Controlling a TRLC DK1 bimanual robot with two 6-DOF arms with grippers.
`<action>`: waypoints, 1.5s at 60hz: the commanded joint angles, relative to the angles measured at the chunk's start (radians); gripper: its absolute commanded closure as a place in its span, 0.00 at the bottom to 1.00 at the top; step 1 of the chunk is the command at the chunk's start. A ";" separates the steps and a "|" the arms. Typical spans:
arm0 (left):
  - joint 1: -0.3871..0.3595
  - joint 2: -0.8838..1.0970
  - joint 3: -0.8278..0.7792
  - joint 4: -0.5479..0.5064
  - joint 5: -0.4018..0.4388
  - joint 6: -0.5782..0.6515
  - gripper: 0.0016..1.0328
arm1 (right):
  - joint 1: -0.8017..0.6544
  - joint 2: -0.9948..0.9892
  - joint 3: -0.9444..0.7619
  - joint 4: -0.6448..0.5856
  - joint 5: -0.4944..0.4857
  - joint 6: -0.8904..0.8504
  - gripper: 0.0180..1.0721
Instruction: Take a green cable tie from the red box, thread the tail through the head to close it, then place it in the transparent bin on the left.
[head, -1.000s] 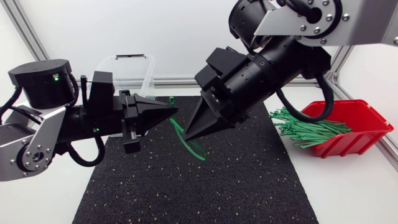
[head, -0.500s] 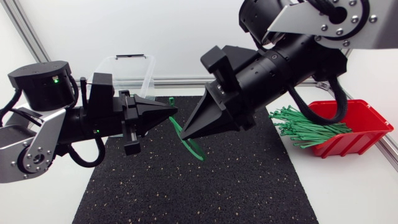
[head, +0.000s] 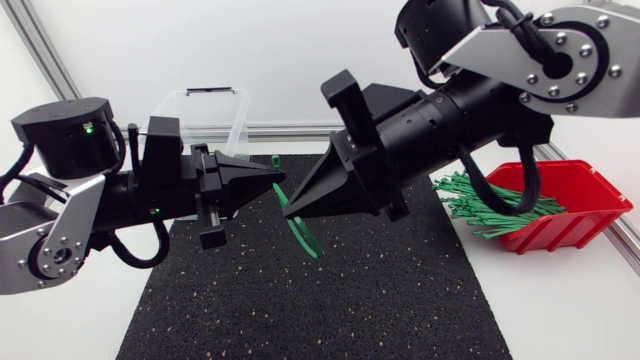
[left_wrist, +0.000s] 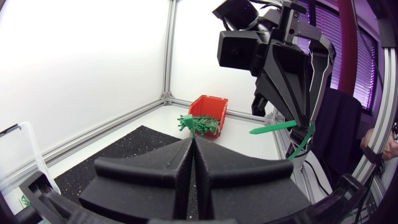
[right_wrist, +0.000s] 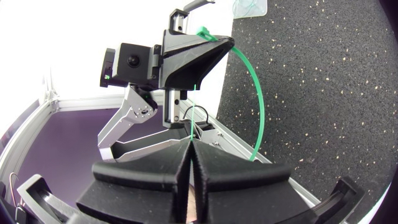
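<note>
No legible txt, labels, nos. or signs in head or wrist views. Nothing readable on red box (head: 585, 215), transparent bin (head: 215, 115) or green cable tie (head: 300, 225). Any print elsewhere is too small/blurred to make out.

cable tie (head: 308, 243): green, bowed loop, aloft | red box (head: 585, 190): spare ties (head: 490, 205) heaped | bin (head: 205, 108): clear, rear-left
</note>
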 joint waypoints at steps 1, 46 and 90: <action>-0.013 0.005 -0.030 0.017 0.000 -0.007 0.97 | 0.010 -0.020 -0.026 0.022 -0.001 0.061 0.95; -0.022 0.013 -0.041 0.026 -0.007 -0.014 0.97 | -0.045 0.009 -0.055 0.122 -0.023 0.146 0.95; -0.039 -0.010 -0.041 0.043 -0.026 -0.034 0.97 | -0.065 0.032 -0.063 0.166 -0.024 0.167 0.95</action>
